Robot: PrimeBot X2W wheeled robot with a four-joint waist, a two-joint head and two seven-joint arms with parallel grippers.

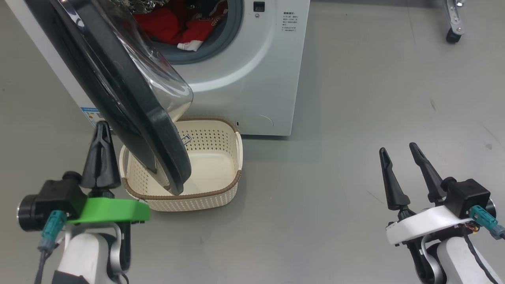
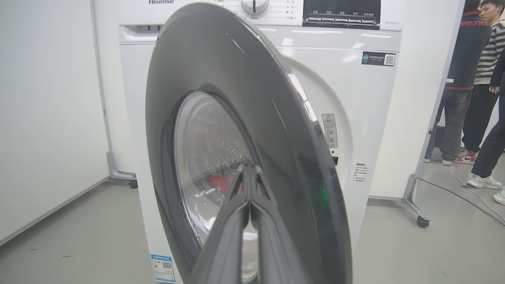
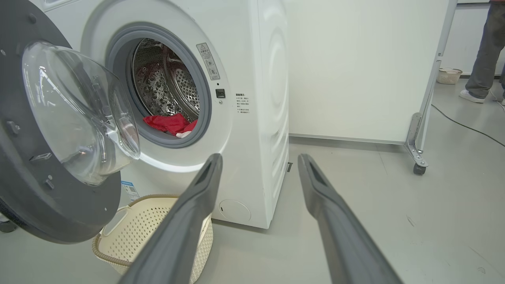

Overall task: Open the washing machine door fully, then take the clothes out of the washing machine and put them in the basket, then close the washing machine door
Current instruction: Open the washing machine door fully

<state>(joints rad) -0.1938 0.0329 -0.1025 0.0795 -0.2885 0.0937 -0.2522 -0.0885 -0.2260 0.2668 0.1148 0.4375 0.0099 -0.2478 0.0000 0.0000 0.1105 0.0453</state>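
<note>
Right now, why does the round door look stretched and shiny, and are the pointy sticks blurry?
Left wrist view: the wide lens stretches the washing machine door into an oval, pale streaks glare across it, and the shut left gripper looks soft up close. Right wrist view: the open right gripper is soft; the door's glass glints. Head view: even light, faint shadows on the floor.

I see the grey floor [image 1: 335, 177] carrying everything: the washing machine [image 1: 252, 79] stands on it ahead of my left hand [image 1: 102, 125], and the basket [image 1: 205, 203] sits just beside that hand, close before the machine. Well ahead of my right hand [image 1: 397, 148], a caster [image 1: 453, 37] rests on the floor and a dark cable [image 3: 465, 126] trails across it.
</note>
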